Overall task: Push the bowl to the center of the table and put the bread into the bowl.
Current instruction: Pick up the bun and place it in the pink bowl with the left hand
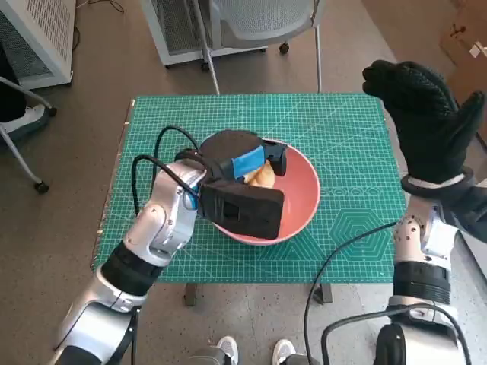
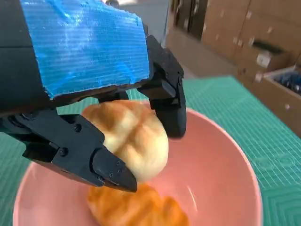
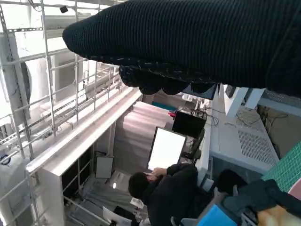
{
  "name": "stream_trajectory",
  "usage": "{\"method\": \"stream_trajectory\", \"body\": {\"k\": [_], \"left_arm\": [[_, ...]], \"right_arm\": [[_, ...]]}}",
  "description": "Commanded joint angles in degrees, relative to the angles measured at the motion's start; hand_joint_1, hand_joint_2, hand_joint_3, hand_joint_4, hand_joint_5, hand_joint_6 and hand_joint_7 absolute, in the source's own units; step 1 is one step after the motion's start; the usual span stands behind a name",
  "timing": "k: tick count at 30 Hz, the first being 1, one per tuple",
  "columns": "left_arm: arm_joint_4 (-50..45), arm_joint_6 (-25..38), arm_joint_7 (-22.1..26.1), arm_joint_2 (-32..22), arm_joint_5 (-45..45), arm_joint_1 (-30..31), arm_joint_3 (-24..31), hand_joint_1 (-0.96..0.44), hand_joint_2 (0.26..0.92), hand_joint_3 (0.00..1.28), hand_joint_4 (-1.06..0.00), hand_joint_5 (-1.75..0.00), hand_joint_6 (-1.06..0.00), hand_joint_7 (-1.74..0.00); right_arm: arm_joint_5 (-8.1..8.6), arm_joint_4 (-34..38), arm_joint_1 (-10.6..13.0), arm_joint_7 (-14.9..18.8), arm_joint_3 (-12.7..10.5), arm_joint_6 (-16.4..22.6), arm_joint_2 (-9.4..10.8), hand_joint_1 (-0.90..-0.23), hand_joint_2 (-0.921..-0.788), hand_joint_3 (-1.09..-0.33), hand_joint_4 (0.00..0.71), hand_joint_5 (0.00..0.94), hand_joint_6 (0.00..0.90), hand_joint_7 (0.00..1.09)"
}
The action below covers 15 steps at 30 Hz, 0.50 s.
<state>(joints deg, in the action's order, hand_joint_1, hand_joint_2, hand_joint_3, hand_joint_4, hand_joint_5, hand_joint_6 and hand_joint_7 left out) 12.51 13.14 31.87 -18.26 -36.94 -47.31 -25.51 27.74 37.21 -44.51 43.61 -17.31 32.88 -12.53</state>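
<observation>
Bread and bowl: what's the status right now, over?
Left hand holds pale bread over pink bowl. Second golden piece already inside. Right hand raised, open, holding nothing. Nothing in the way.

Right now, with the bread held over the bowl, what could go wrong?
The left hand grips the pale bread just above the pink bowl, where another orange bun already lies. Let go, the bread might bounce off that bun. The fingers are near the height of the bowl's rim, so moving carelessly could nudge or tip it. The right hand is raised clear, not steadying anything.
</observation>
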Motion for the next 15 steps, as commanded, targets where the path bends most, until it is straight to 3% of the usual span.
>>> {"method": "stream_trajectory", "body": {"k": [1,6,15], "left_arm": [[-1.67,-0.23,1.45,-0.56,2.34,0.23,1.52,-0.29,0.811,0.05,-0.10,-0.10,-0.26,-0.15],[-0.98,-4.79,-0.57,-1.77,3.82,1.07,2.45,-0.46,0.807,0.02,-0.02,-0.02,-0.21,-0.05],[1.21,-11.53,-4.35,-2.71,7.50,2.28,5.63,-0.60,0.845,0.03,0.00,0.00,-0.19,-0.03]], "right_arm": [[-0.69,0.34,0.56,-0.58,0.22,-0.44,-0.05,-0.642,-0.921,-0.762,0.327,0.002,0.434,0.00],[-0.40,0.67,0.12,-0.36,0.25,-0.60,-0.11,-0.642,-0.921,-0.760,0.329,0.002,0.439,0.00],[0.41,0.98,-0.95,0.58,0.19,-1.15,-0.25,-0.644,-0.921,-0.754,0.341,0.007,0.449,0.01]]}}
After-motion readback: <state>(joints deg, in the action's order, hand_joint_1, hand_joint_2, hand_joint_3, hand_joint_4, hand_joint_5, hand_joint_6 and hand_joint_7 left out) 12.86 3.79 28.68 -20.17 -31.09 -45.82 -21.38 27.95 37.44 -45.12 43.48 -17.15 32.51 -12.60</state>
